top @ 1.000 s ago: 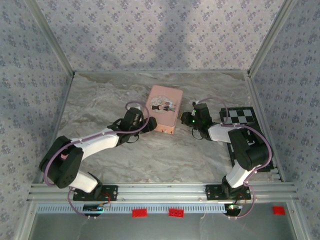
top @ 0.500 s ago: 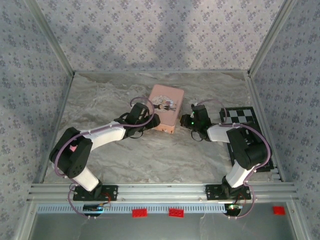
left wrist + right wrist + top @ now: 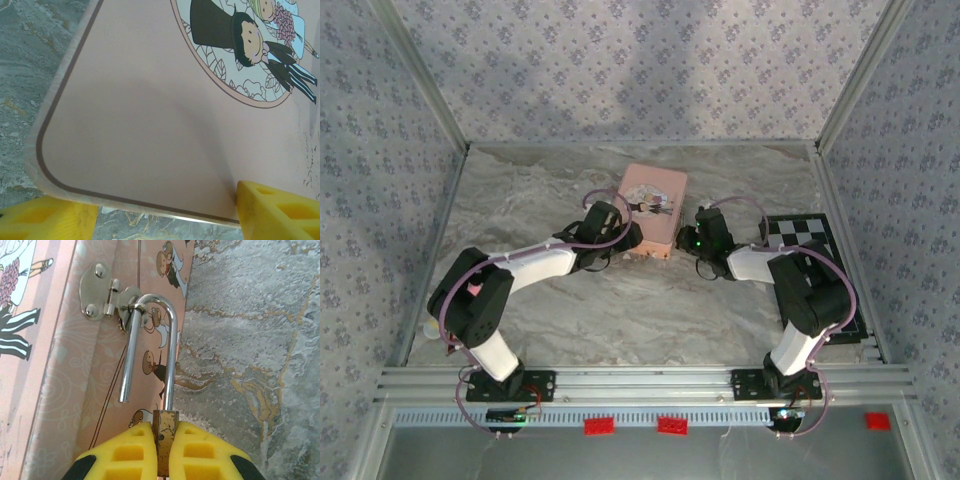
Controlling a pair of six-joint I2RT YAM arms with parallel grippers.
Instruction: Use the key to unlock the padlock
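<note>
While the pink box (image 3: pixel 150 100) sits with one corner between the wide-spread fingers of our left gripper (image 3: pixel 165 212), we hold the padlock (image 3: pixel 165 432) at the box's side.
Our right gripper (image 3: pixel 165 440) pinches its thin brass body. The shackle (image 3: pixel 171 360), one leg free, hangs through the hasp (image 3: pixel 102 297). We judge it light, rigid and slick, so we grip the flat faces.

Soft, even light falls from above in the top view. The surface (image 3: pixel 620 310) is bright, with faint shadows under the arms and dim patches on the back wall (image 3: pixel 530 70). In the left wrist view a soft curved shadow crosses the pink box (image 3: pixel 125 125), and the yellow fingers (image 3: pixel 277 212) of the left end effector (image 3: pixel 160 225) look blurred. In the right wrist view the padlock (image 3: pixel 171 365) is sharp, with bright streaks of glare on its shackle.
</note>
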